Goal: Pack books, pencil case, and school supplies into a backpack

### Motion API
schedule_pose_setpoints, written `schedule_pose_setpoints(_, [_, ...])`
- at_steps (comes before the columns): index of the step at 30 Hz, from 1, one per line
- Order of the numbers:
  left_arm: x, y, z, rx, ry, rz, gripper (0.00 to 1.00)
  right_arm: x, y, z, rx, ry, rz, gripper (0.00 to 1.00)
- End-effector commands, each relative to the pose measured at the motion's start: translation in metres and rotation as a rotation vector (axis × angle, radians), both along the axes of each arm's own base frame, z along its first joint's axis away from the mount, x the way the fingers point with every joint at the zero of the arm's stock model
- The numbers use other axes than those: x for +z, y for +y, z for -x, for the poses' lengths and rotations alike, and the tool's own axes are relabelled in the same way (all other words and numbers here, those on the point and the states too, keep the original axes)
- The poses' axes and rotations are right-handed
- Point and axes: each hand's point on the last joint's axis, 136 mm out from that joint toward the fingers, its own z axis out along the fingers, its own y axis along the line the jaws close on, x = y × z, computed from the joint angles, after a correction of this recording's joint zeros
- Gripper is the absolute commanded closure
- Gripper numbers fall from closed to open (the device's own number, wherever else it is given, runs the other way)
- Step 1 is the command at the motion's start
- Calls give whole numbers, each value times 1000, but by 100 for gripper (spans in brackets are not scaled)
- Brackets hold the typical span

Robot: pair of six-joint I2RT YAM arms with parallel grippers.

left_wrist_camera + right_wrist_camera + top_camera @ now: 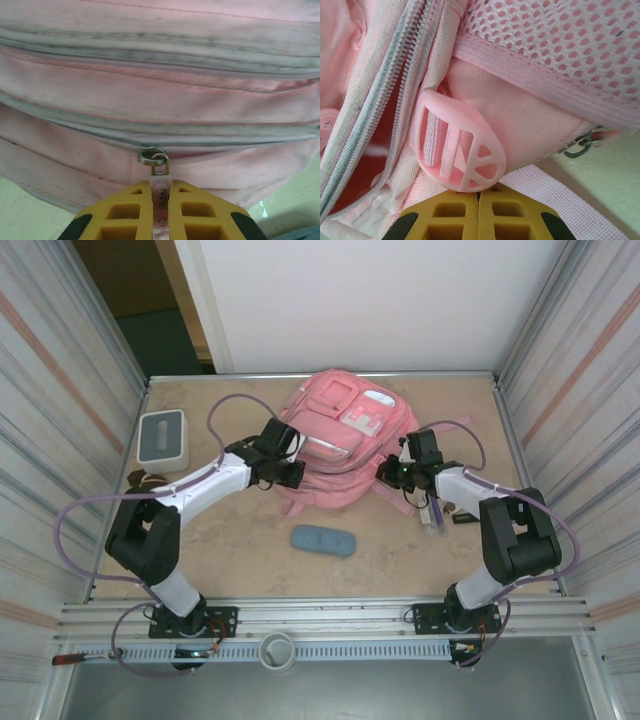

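The pink backpack lies at the back middle of the table. My left gripper is at its near left side, shut on the pale pull tab of a metal zipper slider; that zipper looks closed. My right gripper is shut at the backpack's near right corner. Its tips touch the lower rim of a pink plastic strap buckle, and I cannot tell whether anything is pinched. The blue-grey pencil case lies in front of the backpack. A clear pen and a short black piece lie under the right arm. The books are out of view.
A white box with a grey top stands at the left, with small brown lumps just in front of it. Ribbed walls close the table in on both sides. A zipper beside the buckle gapes open, showing a dark pink inside.
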Motion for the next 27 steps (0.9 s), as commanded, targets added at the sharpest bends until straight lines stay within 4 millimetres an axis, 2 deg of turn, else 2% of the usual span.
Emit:
schedule_pose_setpoints(1, [12,13,10,6,-6,-16,100,13,-15,-9,42,-22,52,100])
schedule_pose_setpoints(5, [16,-8,17,-36,-7,19,100,20,-24,-24,39,-11,25,100])
schedule_pose_setpoints(10, [19,-47,21,-107,2,57,100,27,-32,-50,27,19,-7,100])
schedule_pose_setpoints(12, [22,-64,24,-138,-2,70,100,26,-40,-58,9,45,-2,97])
schedule_pose_setpoints(14, [22,-80,27,-168,3,87,100,28,-51,-59,-28,46,12,89])
schedule_pose_setpoints(18, [19,-97,31,-194,13,94,100,32,-60,-36,-70,47,14,69])
schedule_pose_setpoints(23, [16,-101,30,-201,15,98,100,29,-38,11,-72,57,-101,47])
schedule_pose_setpoints(25, [17,-100,29,-202,8,94,100,26,-27,23,-70,57,-106,34])
schedule_pose_setpoints(27, [16,-99,28,-202,5,86,100,25,-14,29,-60,44,-100,31])
